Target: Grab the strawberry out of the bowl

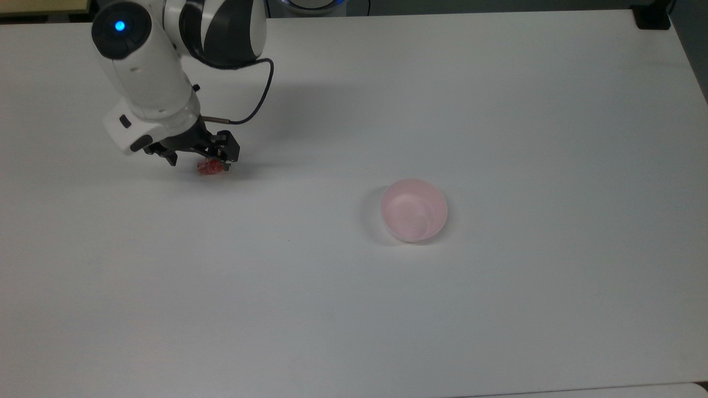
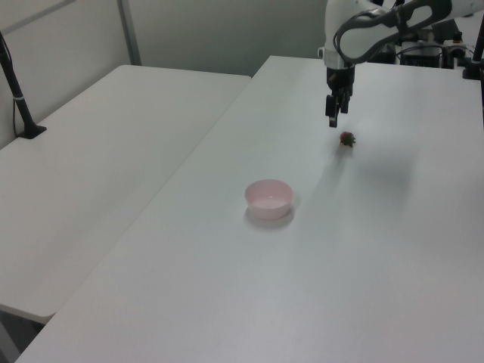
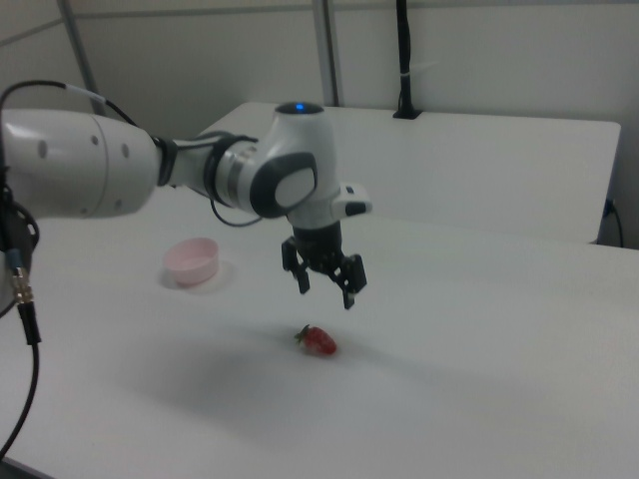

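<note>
The strawberry (image 3: 319, 341) lies on the white table (image 1: 498, 309), well apart from the pink bowl (image 1: 414, 210), toward the top view's left. The end effector (image 3: 325, 279) hangs just above the strawberry, fingers spread wide and holding nothing. The bowl has nothing in it.

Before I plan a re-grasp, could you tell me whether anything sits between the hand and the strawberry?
Nothing visible does. The strawberry lies on the bare table just below the open hand, with only air between them. The bowl stands well off toward the right view's left.
</note>
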